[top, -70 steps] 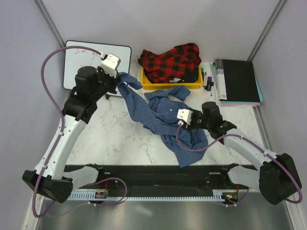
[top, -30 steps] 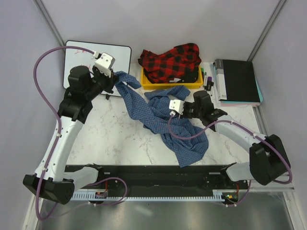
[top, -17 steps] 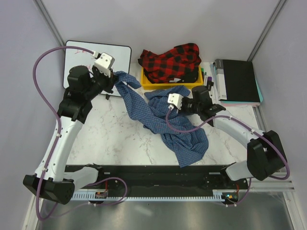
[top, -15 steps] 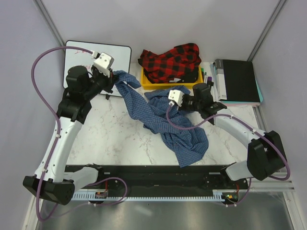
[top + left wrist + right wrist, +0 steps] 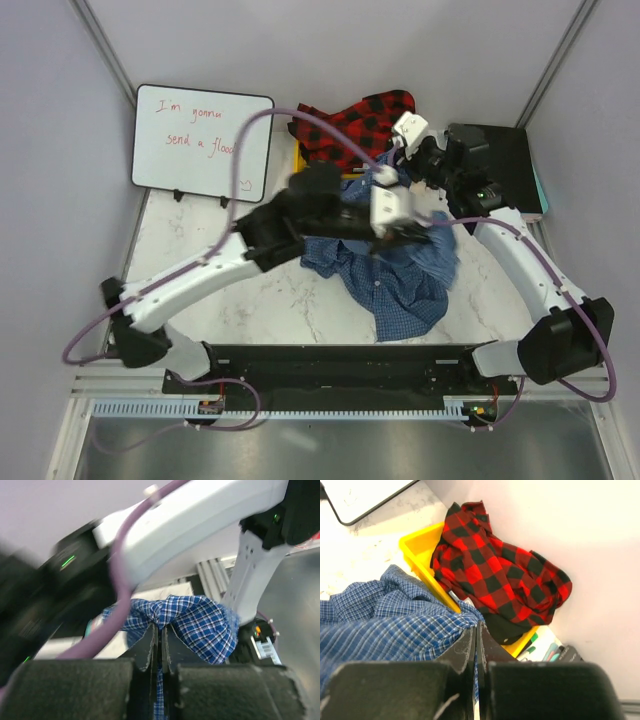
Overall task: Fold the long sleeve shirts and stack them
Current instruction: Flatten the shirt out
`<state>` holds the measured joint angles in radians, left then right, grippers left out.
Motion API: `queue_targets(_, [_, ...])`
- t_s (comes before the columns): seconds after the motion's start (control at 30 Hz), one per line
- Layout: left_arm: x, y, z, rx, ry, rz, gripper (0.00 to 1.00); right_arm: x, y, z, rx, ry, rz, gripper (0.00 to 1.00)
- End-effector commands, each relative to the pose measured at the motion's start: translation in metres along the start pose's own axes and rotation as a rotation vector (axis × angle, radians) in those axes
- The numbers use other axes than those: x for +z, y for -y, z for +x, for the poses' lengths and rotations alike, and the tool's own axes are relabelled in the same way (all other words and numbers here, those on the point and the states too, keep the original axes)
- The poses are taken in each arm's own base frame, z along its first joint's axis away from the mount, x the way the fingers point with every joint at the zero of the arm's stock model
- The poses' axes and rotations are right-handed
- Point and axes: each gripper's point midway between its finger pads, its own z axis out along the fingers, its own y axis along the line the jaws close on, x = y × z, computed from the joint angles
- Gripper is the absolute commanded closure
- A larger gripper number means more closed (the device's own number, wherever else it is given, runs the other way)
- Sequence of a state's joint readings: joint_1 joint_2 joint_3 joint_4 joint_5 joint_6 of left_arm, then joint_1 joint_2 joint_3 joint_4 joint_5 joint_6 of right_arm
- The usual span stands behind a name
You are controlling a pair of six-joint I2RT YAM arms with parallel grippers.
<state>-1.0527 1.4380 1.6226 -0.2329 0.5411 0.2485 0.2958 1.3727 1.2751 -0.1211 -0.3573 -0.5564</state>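
**Tangle risk: two pinches close together on one bunched shirt**

My left arm [image 5: 215, 265] lies across the desk [image 5: 190, 225] toward the right side. My left fingers [image 5: 160, 640] are pressed together on a gathered knot of the blue shirt [image 5: 400, 275]. The rest of that shirt is heaped on the desk right of centre.

I judge this a poor hold. It is a bunch, not an edge or a shoulder, so pulling could bring the cloth up twisted, or the knot could slip free.

The cable [image 5: 300, 118] of that arm arcs over the bin [image 5: 420, 555]. A swing back could snag it there.

My right fingers [image 5: 476, 642] are clamped on another fold of the blue shirt, just beside the bin. The two wrists are very near each other, and the right arm fills much of the left wrist view. A careless spread could knock them together.

The red shirt [image 5: 495, 575] lies piled in the bin, spilling over its rim. Blue cloth dragged past it might catch it and pull it out.
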Motion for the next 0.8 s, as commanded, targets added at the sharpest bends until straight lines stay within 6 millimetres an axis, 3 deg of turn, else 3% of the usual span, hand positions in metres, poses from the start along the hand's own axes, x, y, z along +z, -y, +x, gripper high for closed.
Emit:
queue_targets(0.0, [0.092,0.034,0.005,0.179,0.008,0.11,0.88,-0.024,0.017,-0.028,0.036,0.072,0.067,1.0])
queue_targets(0.03, [0.1,0.041,-0.007,0.189,0.04,0.132,0.74,-0.027,0.019,-0.027,0.027,0.07,0.071,1.0])
queue_targets(0.07, [0.106,0.042,-0.002,0.158,0.033,0.142,0.52,-0.031,0.026,-0.024,0.027,0.066,0.088,1.0])
queue_targets(0.1, [0.105,0.041,-0.004,0.134,0.037,0.138,0.47,-0.033,0.028,-0.021,0.031,0.064,0.091,1.0])
queue_targets(0.17, [0.091,0.042,0.012,0.077,0.022,0.131,0.3,-0.038,0.041,-0.015,0.044,0.057,0.11,1.0])
queue_targets(0.2, [0.065,0.056,0.032,0.057,-0.002,0.149,0.28,-0.039,0.044,-0.018,0.043,0.066,0.109,1.0])
queue_targets(0.23, [0.053,0.061,0.036,0.094,0.022,0.147,0.2,-0.042,0.051,-0.016,0.045,0.065,0.122,1.0])
queue_targets(0.27, [0.041,0.069,0.05,0.101,0.007,0.149,0.18,-0.042,0.053,-0.016,0.051,0.068,0.121,1.0])
queue_targets(0.3, [0.018,0.078,0.08,0.085,-0.049,0.122,0.18,-0.041,0.053,-0.016,0.05,0.073,0.115,1.0])
queue_targets(0.37, [-0.002,0.081,0.124,0.049,-0.166,0.075,0.18,-0.041,0.059,-0.014,0.058,0.072,0.13,1.0])
queue_targets(0.4, [-0.015,0.087,0.167,0.026,-0.27,0.071,0.19,-0.041,0.06,-0.01,0.063,0.068,0.131,1.0])
queue_targets(0.53, [-0.041,0.097,0.262,0.134,-0.51,0.118,0.18,-0.044,0.062,-0.003,0.054,0.058,0.142,1.0])
queue_targets(0.67, [-0.029,0.087,0.307,0.206,-0.601,0.135,0.17,-0.05,0.066,0.003,0.034,0.038,0.17,1.0])
queue_targets(0.73, [-0.013,0.076,0.306,0.255,-0.582,0.13,0.16,-0.052,0.068,0.006,0.034,0.029,0.178,1.0])
queue_targets(0.77, [-0.006,0.076,0.324,0.25,-0.618,0.141,0.16,-0.054,0.068,0.006,0.033,0.028,0.181,1.0])
